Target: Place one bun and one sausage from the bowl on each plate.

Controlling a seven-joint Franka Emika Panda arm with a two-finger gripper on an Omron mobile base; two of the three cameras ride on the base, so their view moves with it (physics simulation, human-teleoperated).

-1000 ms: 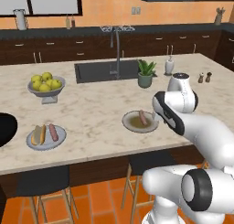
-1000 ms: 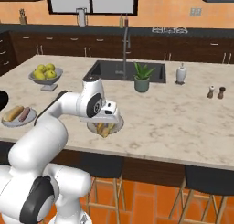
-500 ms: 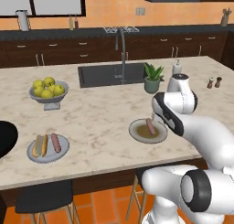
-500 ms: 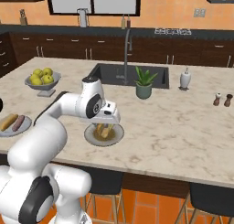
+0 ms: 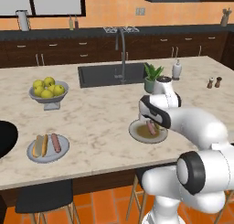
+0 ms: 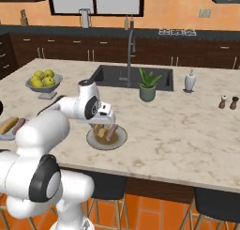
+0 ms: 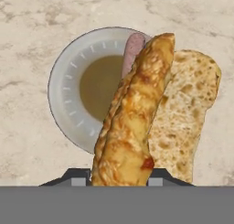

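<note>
Worktop (image 5: 105,127): marble island top carrying the sink, a potted plant, a grey footed bowl of yellow-green fruit (image 5: 48,89) and both plates.
Bowl (image 5: 5,138): black dish at the far left edge of the left base view, well apart from the arm; I cannot tell what is in it.
Far plate (image 5: 48,146): pale grey-blue, near the front left edge, carrying one bun (image 5: 40,145) and one sausage (image 5: 55,142) side by side. Judged finished.
Near plate (image 6: 107,139): grey rim, brownish centre, right under the hand. A sausage (image 7: 132,48) lies on it toward one side of the rim.
Hand (image 6: 100,126): hangs just above the near plate with the fingers clamped on the second bun (image 7: 132,127), gripped near one end; in the hand view its free end reaches out across the plate over the sausage.
Step in hand: setting the last bun down on the near plate, as I judge it.
How to do it well: the bun partly overlaps the sausage in the hand view, so shift it toward the bare brownish centre before lowering, otherwise it may land on top and roll. Bring it low enough to rest on the plate before the fingers part. Keep its length inside the rim, since it looks about as long as the plate is wide. Lift straight up afterwards so the fingers do not drag it off.
Risk: a drop from height could bounce the bun onto the worktop.
</note>
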